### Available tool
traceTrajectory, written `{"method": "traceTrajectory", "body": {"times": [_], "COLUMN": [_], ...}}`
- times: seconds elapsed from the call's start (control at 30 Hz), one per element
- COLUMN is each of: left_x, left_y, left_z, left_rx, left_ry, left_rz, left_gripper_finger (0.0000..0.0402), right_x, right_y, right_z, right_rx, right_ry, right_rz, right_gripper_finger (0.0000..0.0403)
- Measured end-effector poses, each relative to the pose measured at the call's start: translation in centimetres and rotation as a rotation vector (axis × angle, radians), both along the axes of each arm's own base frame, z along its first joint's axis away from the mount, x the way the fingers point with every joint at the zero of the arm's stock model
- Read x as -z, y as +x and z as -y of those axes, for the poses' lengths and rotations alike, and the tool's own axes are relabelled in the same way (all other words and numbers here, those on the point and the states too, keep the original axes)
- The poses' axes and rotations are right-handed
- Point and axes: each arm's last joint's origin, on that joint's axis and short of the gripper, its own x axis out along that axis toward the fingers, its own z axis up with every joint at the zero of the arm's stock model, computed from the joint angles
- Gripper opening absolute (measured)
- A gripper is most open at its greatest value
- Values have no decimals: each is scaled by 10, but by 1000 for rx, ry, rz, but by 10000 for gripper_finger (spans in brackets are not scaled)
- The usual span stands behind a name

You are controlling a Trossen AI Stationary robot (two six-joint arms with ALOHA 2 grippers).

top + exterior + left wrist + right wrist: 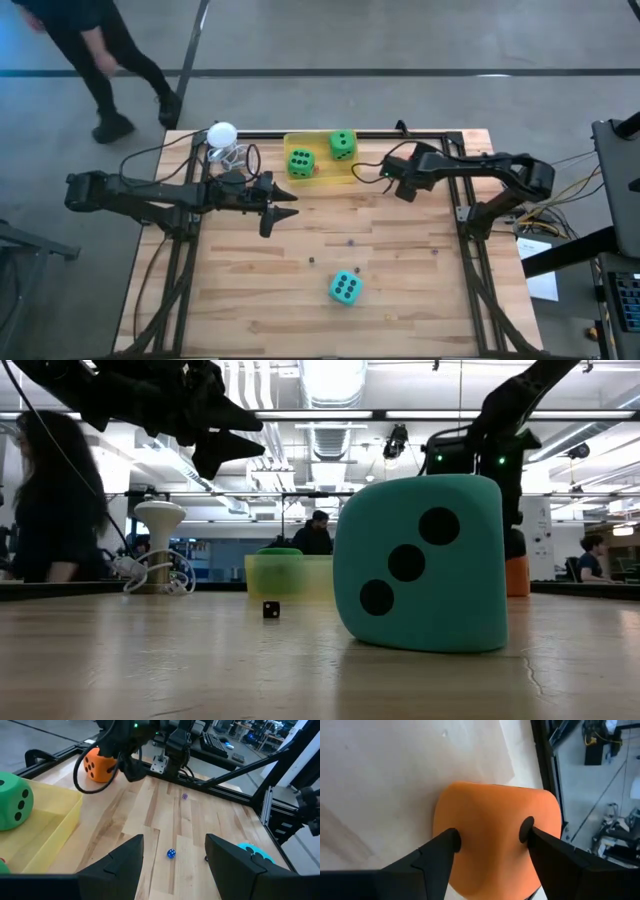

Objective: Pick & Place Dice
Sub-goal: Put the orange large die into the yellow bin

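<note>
The orange die [490, 810] sits between the fingers of my right gripper [490, 835], which is shut on it near the table's far right part [393, 180]. The left wrist view shows this die [97, 765] under that gripper. Two green dice [301, 163] [342, 145] rest in the yellow tray [322, 181]. The teal die [345, 288] stands on the table near its front edge and looms large in the low view [420, 565]. My left gripper [282, 212] [172, 870] hovers open above the table's middle left, holding nothing. My right gripper pinches the orange die between its two fingers, on two opposite side faces [465, 840]. The pads [526, 829] dent the soft walls inward. The fingers come from above, pointing down. I cannot tell whether the die's underside [517, 588] still touches the table.
A white ball [222, 133] on a stand with coiled cable sits at the far left corner. Tiny dice lie on the wood: a blue one [171, 853], a purple one [184, 796], a black one [271, 609]. A person [100, 60] walks beyond the table.
</note>
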Motion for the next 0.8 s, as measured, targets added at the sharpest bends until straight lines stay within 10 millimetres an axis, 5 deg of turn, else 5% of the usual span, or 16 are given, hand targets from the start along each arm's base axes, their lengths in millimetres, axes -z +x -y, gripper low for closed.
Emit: {"method": "traceTrajectory", "body": {"times": [0.3,0.6,0.8], "left_x": [0,0,0], "left_y": [0,0,0], "left_z": [0,0,0], "left_rx": [0,1,1], "left_ry": [0,-4,-4], "left_rz": [0,0,0], "left_gripper_finger": [216,216,216], "right_x": [7,6,6], "right_y": [2,1,1], "right_z": [1,1,1], "right_rx": [34,39,38], "right_ry": [-16,-15,-13], "right_rz": [-14,-8,-11], "right_gripper_finger": [217,110,105]}}
